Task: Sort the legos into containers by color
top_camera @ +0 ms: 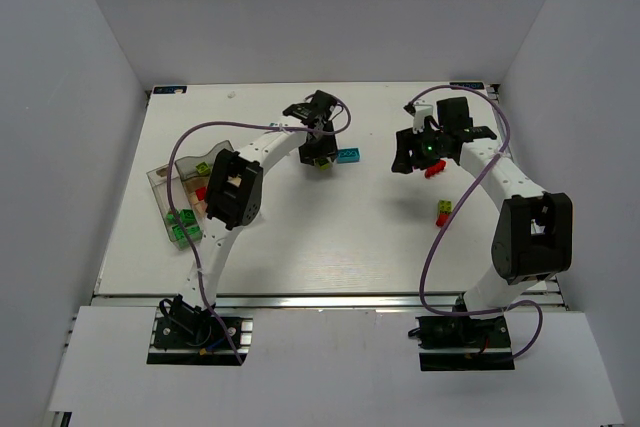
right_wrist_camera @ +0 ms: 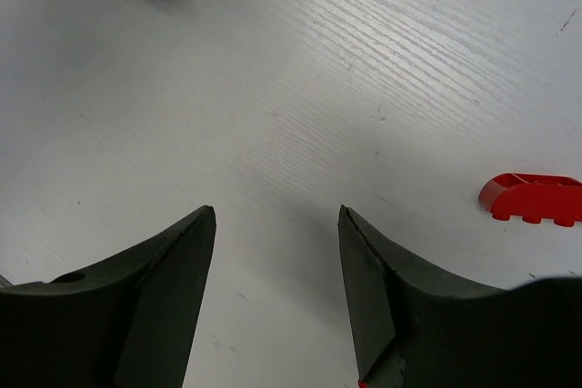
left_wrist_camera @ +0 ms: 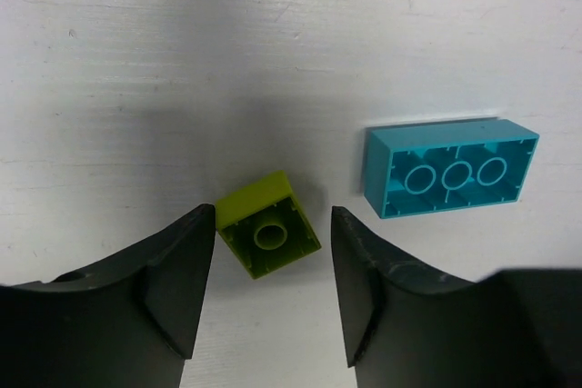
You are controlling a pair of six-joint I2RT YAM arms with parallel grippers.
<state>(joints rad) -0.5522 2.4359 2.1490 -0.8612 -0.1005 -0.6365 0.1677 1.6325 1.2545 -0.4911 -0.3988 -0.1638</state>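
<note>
Lime green brick [left_wrist_camera: 270,237] lies on the white table [top_camera: 300,237], tipped so its hollow underside and centre tube face the left wrist camera. Left gripper [left_wrist_camera: 273,215] is low over it, jaws parted and straddling it. The left finger is almost touching one flat side and a thin gap shows on the right, so nothing is clamped yet. The fingers appear set against the two flat sides because those give a square pinch.

Cyan brick [left_wrist_camera: 450,168] lies just beside it to the right, underside up with three tubes showing, outside the jaws and clear of the right finger.

Right gripper [right_wrist_camera: 277,220] hangs over bare table with its jaws apart and nothing between them. A red brick [right_wrist_camera: 532,199] lies off to its right, outside the fingers. A red-and-lime stack [top_camera: 442,212] sits nearer the arm bases.

Clear tray [top_camera: 158,182] stands at the table's left side, well apart from the lime brick and partly behind the left arm. Darker green pieces show in its near compartment and something red further in.

Judgement: the step in hand is picking the lime brick, with a carry left to the tray to follow.
</note>
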